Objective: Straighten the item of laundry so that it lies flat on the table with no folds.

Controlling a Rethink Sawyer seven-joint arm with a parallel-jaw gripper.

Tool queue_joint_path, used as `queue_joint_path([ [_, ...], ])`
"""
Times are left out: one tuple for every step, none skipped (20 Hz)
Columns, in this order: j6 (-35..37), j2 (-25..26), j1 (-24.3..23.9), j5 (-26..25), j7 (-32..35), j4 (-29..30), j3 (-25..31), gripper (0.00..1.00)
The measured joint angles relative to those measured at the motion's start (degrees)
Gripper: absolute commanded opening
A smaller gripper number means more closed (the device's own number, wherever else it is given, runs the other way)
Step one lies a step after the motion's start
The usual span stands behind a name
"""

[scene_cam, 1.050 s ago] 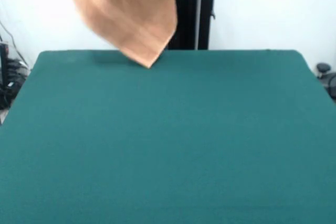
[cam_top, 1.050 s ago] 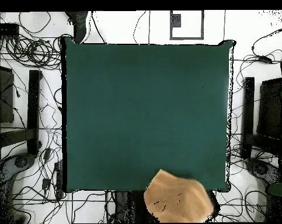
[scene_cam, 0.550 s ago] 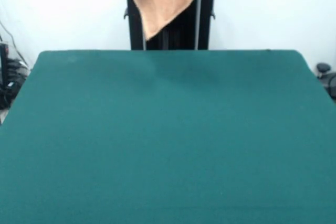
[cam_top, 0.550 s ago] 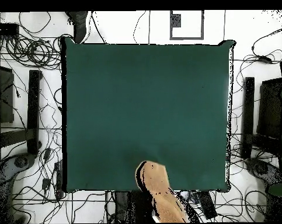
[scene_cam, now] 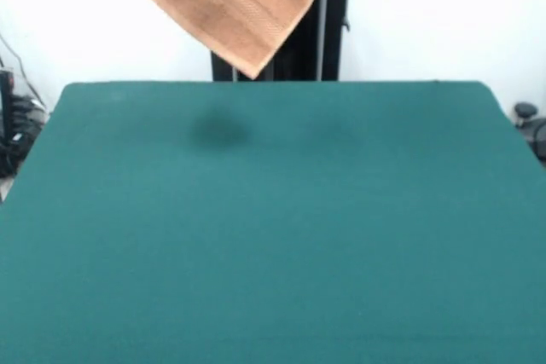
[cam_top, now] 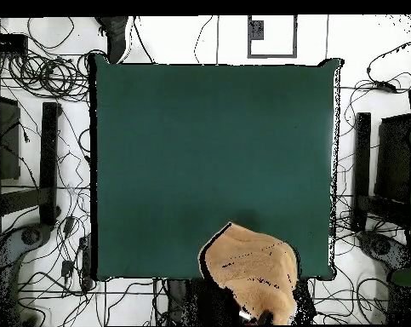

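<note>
The item of laundry [scene_cam: 235,2], a light orange-tan towel with a woven band, hangs in the air over the far edge of the table [scene_cam: 273,228]. Its lowest corner points down and stays clear of the green cloth, casting a faint shadow below. Its top runs out of the front view, so what holds it is hidden there. In the overhead view the towel [cam_top: 255,268] spreads over the table's [cam_top: 208,153] bottom edge. Only a small dark and red piece of the gripper [cam_top: 258,317] shows there, at the towel's lower edge. The towel hangs from it.
A black pedestal [scene_cam: 328,23] stands behind the table's far edge. In the overhead view, tangled cables [cam_top: 38,68] and black stands [cam_top: 48,162] line both sides of the table.
The hanging towel swung and turned. It showed broad at the left with its tip at the table edge, then narrow at the middle. Now it shows broad again, with its tip higher.
</note>
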Motion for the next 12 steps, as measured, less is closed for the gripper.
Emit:
queue_joint_path([
  [-1.1,0.7,0.0,0.0,-0.3,0.0,0.0,0.0],
  [-2.3,2.1,-0.1,0.1,-0.9,0.0,0.0,0.0],
  [-3.5,3.5,-0.2,0.1,-1.5,0.0,0.0,0.0],
  [-3.5,6.0,-0.5,0.4,-3.0,0.0,0.0,0.0],
  [-3.2,7.0,-0.6,0.7,-3.6,0.0,0.0,0.0],
  [-3.0,7.7,-0.7,0.8,-3.9,0.0,0.0,0.0],
  [-2.7,8.3,-0.8,1.0,-4.2,0.0,0.0,0.0],
  [-2.0,9.9,-1.1,1.6,-5.2,0.0,0.0,0.0],
  [-1.6,10.5,-1.2,1.9,-5.6,0.1,0.0,0.0],
  [-1.2,11.3,-1.4,2.2,-6.0,0.1,-0.1,0.0],
  [0.1,13.3,-1.9,2.8,-6.4,0.4,-0.1,0.0],
  [0.8,14.1,-1.9,2.9,-6.4,0.5,-0.1,0.0],
])
